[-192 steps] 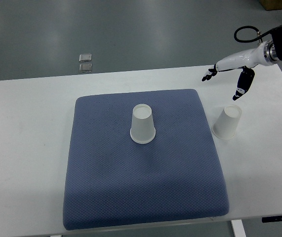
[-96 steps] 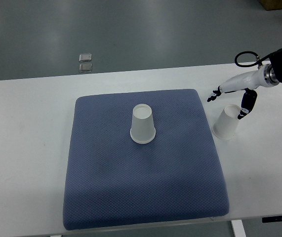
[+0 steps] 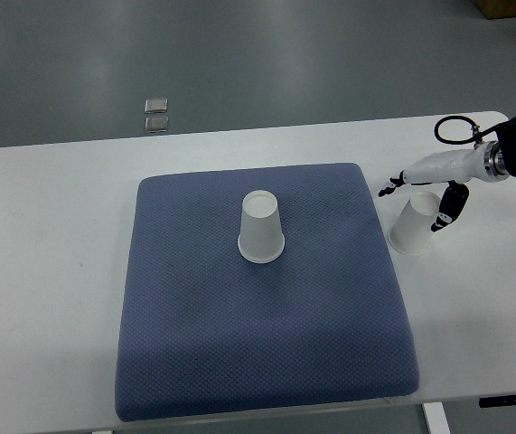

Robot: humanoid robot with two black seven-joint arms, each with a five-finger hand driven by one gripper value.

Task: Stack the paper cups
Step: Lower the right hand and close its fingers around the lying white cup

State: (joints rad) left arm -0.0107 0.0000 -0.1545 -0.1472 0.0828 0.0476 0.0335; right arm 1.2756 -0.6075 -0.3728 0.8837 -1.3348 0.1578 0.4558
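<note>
One steep top view over the white table [image 3: 50, 235]

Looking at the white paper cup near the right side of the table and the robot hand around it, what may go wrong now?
1. The right robot hand straddles the upside-down white paper cup on the table with open fingers; closing off-centre may tip or crush this light cup.
2. That cup stands beside the blue cushion pad, so a push could knock it over.
3. The target upside-down white paper cup on the pad rests on soft fabric and may wobble during stacking.
</note>
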